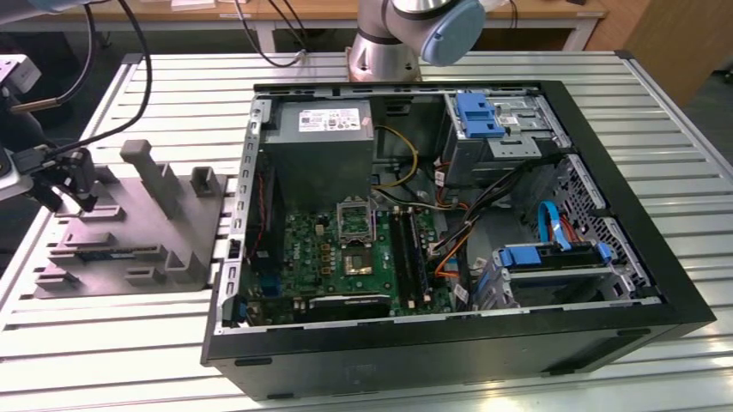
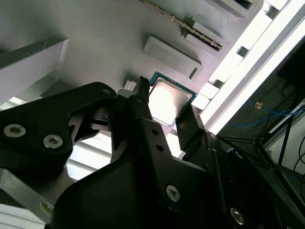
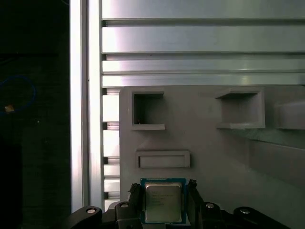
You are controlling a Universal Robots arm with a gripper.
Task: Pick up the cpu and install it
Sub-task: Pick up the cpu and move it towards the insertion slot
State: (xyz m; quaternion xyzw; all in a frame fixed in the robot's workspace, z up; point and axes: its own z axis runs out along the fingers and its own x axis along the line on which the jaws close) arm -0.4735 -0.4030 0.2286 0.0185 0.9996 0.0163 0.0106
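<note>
**Cpu at the tray, not in the socket yet**

Fingers (image 3: 193, 193) closed, one on each side of the cpu (image 3: 163, 200) in the first wrist view. Right against its two edges. Touching and gripping it. Same look in the second wrist view: shiny cpu top between two dark tips.

Cpu shiny side up, near one corner of the grey tray (image 3: 214, 152). Seems to be held between the fingers there, so most likely lifted already.

Tray down on the slatted metal surface (image 1: 137, 343), on the exterior view's left of the open computer case (image 1: 641, 326). Well apart from the green board (image 1: 332, 257) inside that case. Socket (image 1: 355, 225) on the board looks bare.

So, as a guess from all this: reaching the cpu done. Picking it up done. Putting it in the socket not done. Early in the job, with most of it left.

Now the count, from the middle out:
- Two fingers.
- One cpu.
- One grey tray.
- One slatted surface.
- One computer case, side off.
- One green board, with one socket.
- One arm (image 1: 418, 34), with its base behind the case in the exterior view.
</note>
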